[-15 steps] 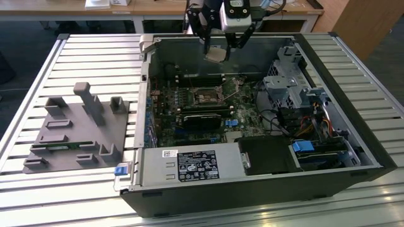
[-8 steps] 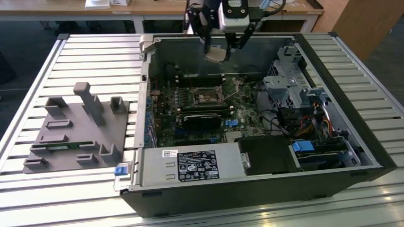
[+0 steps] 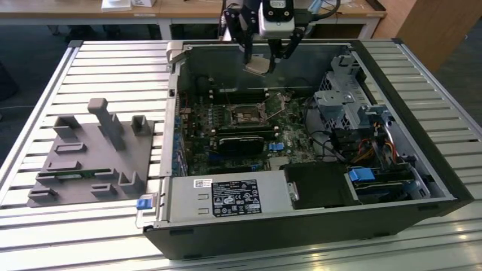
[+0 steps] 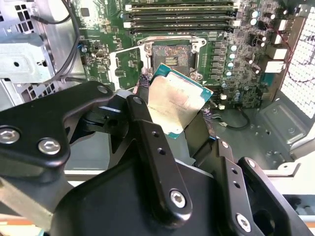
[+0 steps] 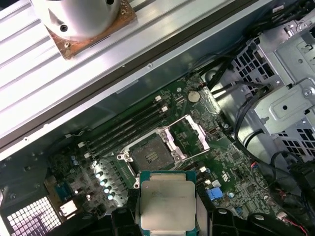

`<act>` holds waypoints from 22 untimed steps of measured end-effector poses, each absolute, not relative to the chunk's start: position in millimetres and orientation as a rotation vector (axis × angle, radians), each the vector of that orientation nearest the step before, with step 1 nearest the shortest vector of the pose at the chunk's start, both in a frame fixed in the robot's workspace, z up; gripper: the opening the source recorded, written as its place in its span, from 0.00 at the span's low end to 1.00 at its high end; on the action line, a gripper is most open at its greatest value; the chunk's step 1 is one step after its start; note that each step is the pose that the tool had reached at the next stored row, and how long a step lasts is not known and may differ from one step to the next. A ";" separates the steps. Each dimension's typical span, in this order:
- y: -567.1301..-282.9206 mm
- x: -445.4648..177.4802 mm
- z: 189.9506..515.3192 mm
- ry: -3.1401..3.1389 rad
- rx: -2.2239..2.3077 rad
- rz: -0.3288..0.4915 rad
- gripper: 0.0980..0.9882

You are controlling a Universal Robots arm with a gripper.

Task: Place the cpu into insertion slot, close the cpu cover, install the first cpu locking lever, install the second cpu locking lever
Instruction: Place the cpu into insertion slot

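Observation:
My gripper (image 3: 261, 62) hangs above the back of the open computer case (image 3: 421, 186), shut on the cpu (image 3: 256, 66), a small square chip with a pale silver-grey top. In the second wrist view the cpu (image 4: 178, 102) (image 5: 167, 204) sits tilted between the black fingers (image 4: 147, 130), clear of the board. The insertion slot (image 3: 247, 116) (image 4: 170, 55) (image 5: 149, 155) lies open and bare on the green motherboard below. The cpu cover (image 5: 189, 136) (image 4: 126, 66), a thin shiny metal frame, is swung up beside the slot.
Memory sticks (image 5: 123, 130) run beside the slot. A black module (image 3: 241, 144) sits nearer the front, with a drive cage (image 3: 346, 101) and cables on the exterior view's right. The power supply (image 3: 226, 197) fills the front corner. A grey fixture tray (image 3: 90, 152) stands on the slatted table.

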State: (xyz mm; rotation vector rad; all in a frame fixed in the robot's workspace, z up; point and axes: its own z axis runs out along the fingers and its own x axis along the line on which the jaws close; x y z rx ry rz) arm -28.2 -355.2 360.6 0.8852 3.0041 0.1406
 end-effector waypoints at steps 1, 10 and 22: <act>-355.2 -28.2 360.6 3.001 0.894 0.141 0.49; -355.2 -28.2 360.6 2.972 0.977 0.140 0.49; -355.2 -28.2 360.5 2.932 1.082 0.139 0.49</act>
